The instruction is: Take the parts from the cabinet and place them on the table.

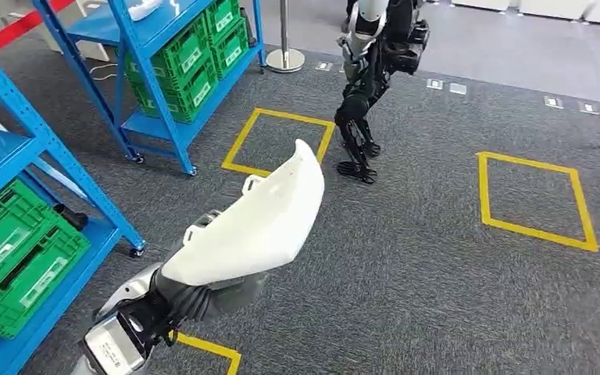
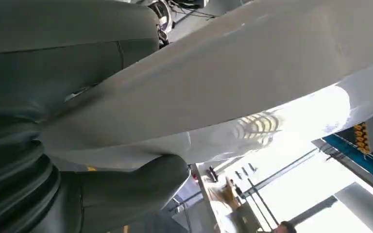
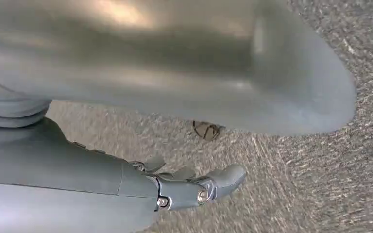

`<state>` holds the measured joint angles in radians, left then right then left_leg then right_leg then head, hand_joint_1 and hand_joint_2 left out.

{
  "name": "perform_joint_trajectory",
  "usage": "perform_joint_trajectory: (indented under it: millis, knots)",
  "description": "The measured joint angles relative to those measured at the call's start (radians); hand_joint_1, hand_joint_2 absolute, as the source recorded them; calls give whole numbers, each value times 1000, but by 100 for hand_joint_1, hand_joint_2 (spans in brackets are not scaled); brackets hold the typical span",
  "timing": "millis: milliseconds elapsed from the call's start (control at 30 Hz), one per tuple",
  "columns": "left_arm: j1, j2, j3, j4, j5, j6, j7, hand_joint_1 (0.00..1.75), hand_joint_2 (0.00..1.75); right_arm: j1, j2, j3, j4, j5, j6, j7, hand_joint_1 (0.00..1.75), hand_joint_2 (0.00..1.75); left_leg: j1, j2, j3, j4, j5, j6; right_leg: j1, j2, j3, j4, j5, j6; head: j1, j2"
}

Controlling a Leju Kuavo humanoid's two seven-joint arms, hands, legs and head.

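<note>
The left hand is nearest in the head view, curled under a big white part – it holds it from below so the part does not slip. The part is up in the air, away from the blue cabinet. Grey floor lies wide open ahead, but another robot stands there. In the left wrist view the thumb presses on the part. In the right wrist view the right hand hangs over carpet – fingers loose, holding nothing

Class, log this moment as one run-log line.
left hand: holds white part | right hand: empty, fingers apart | over carpet
</note>
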<state>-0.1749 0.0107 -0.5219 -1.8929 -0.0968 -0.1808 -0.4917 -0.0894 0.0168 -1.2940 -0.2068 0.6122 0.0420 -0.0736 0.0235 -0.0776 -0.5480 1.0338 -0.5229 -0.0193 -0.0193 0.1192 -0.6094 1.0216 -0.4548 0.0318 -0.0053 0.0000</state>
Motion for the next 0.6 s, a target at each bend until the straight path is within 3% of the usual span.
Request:
perform_joint_trajectory:
  millis: [67,100,133,167,200,233,267,300,333,367,400,433,467,600]
  knots:
    - [8,-1,0,8,-6,0,-24,175,175,9,0,0,0,3,1,-1,0,0,-11,17,4,1,3,16,-10,18,-3,-10,9,16,-1,0]
    - [10,-2,0,12,-9,0,-37,175,175,13,-2,0,0,3,1,-1,0,0,-8,31,4,-6,9,27,-12,27,-6,-11,11,23,0,0]
    - [12,-2,0,17,-13,0,-48,175,175,15,-2,0,0,5,3,-1,0,0,-6,45,6,-12,14,35,-10,-26,-11,7,2,20,1,0]
    - [19,-1,0,21,-18,1,-62,175,175,14,-3,0,0,7,5,-2,0,0,-7,57,5,-14,14,41,-4,-74,-37,54,-31,20,9,0]
    - [26,0,0,24,-19,4,-69,175,175,12,-5,0,0,8,10,-3,0,0,-10,72,3,-13,14,42,-1,-96,-76,132,-73,22,10,0]
    - [34,2,0,29,-20,8,-75,175,175,9,-6,0,0,13,17,-5,0,0,-13,89,2,-13,13,44,-1,-105,-118,219,-112,23,11,0]
    - [39,3,0,32,-20,9,-77,175,175,9,-8,0,0,13,18,-7,0,0,-15,103,1,-13,13,46,-1,-107,-149,284,-134,23,11,0]
    - [40,4,0,35,-20,10,-77,175,175,10,-8,0,0,13,18,-7,0,0,-16,116,0,-12,12,46,-1,-108,-160,310,-135,23,12,0]
    - [40,5,0,37,-20,10,-79,175,175,13,-9,0,0,13,18,-7,0,0,-16,129,1,-12,12,46,-1,-110,-143,284,-113,21,12,0]
    - [40,6,0,39,-20,10,-79,175,175,14,-10,0,0,13,19,-7,0,0,-16,139,1,-12,11,46,-1,-115,-105,219,-79,19,13,0]
    - [40,6,0,39,-20,11,-79,175,175,14,-11,0,0,14,19,-8,0,0,-16,150,3,-11,9,43,0,-126,-48,122,-40,15,14,0]
    - [40,6,0,38,-20,15,-78,175,175,13,-13,0,-1,16,21,-8,0,0,-17,159,5,-9,7,40,4,-163,10,27,-12,9,14,0]
    - [42,6,0,37,-20,19,-75,175,175,9,-14,0,-1,21,24,-9,0,0,-25,167,5,-6,2,33,13,-192,21,3,-22,2,16,0]
    - [43,0,0,25,-20,24,-47,175,175,9,-20,0,-1,39,38,-11,0,0,-24,200,19,-15,-4,11,16,-148,15,-6,-14,-17,14,0]
